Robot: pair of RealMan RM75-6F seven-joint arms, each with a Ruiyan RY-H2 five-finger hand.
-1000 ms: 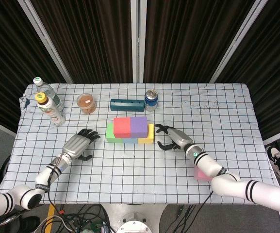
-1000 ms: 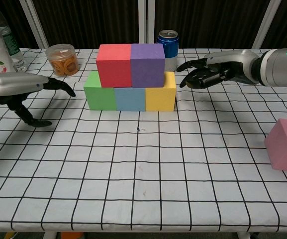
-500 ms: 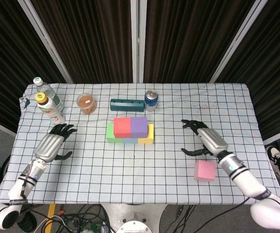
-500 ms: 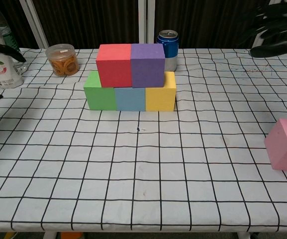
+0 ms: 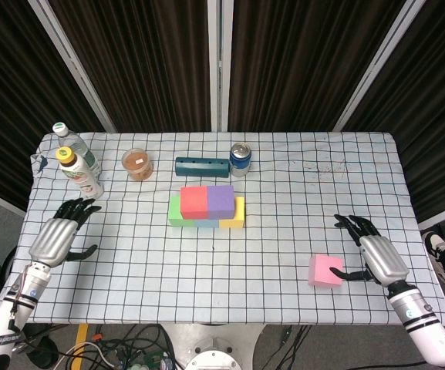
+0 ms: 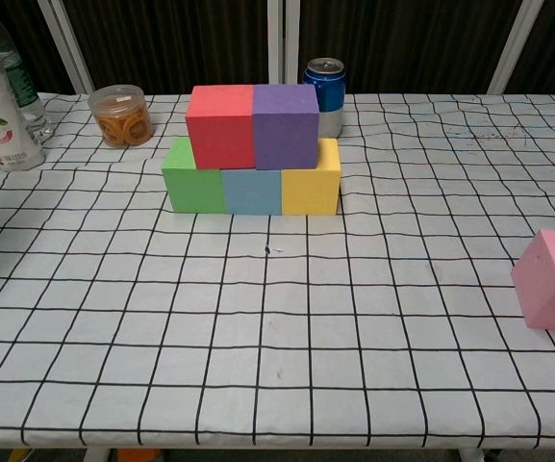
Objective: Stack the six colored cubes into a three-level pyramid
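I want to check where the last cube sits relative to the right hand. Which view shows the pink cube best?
The head view: the pink cube shows whole on the table, with the right hand just beside it. The chest view cuts the cube off at its right edge and shows no hand.

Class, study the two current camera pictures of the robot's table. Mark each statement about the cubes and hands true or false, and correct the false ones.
1. The red cube and purple cube sit side by side on the upper row. True.
2. The pink cube tops the stack. False: it lies on the table, apart from the stack.
3. The right hand holds the pink cube. False: it holds nothing, its fingers apart beside the cube.
4. The lower row reads green cube, blue cube, yellow cube. True.
5. The left hand grips a bottle. False: it holds nothing.
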